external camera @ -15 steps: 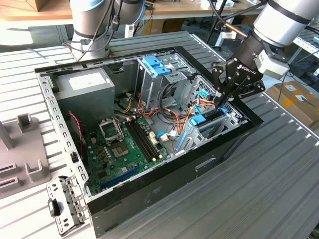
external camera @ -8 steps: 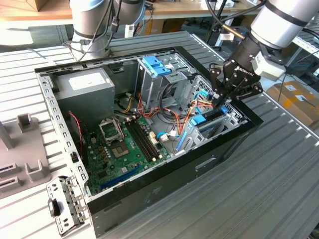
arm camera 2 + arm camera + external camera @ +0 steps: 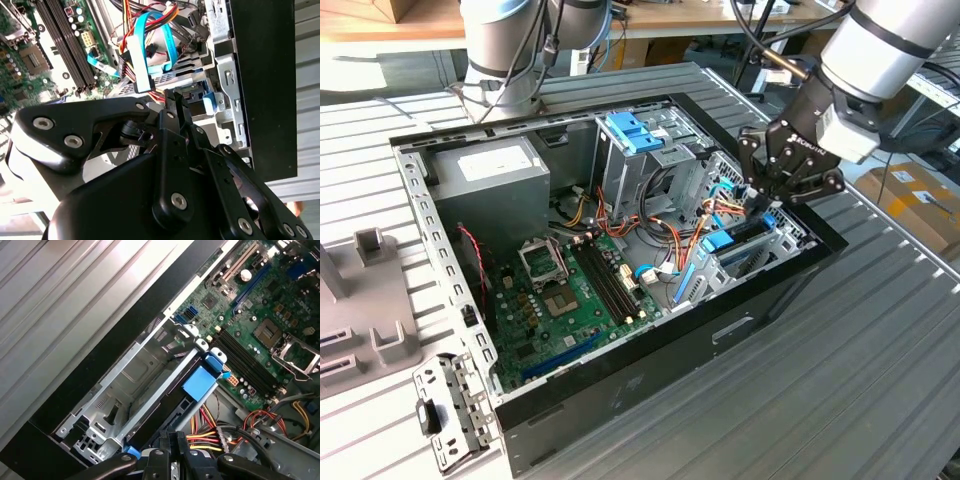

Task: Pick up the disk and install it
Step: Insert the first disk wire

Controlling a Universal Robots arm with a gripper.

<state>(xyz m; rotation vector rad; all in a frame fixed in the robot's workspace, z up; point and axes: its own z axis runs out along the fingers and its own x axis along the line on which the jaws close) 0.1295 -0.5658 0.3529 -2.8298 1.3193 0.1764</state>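
Note:
The disk (image 3: 722,241) stands on edge in the metal drive bay (image 3: 788,232) at the case's side on the exterior view's right. Its dark body carries a blue label (image 3: 199,383), and its light blue carrier bracket (image 3: 216,363) shows a tab at each end. My gripper (image 3: 761,204) reaches down from above onto the disk's far end. Its fingers (image 3: 163,449) are drawn together, with the tips at the disk's upper edge beside the blue end tab (image 3: 212,102). My gripper (image 3: 175,99) has the disk's upper edge pinched between its fingers.
The open black computer case (image 3: 650,365) lies on a slatted metal table (image 3: 840,400). Inside it are the green motherboard (image 3: 575,300), a grey power supply (image 3: 490,185), a drive cage with a blue latch (image 3: 633,132) and loose coloured cables (image 3: 675,240). A robot base (image 3: 505,40) stands behind.

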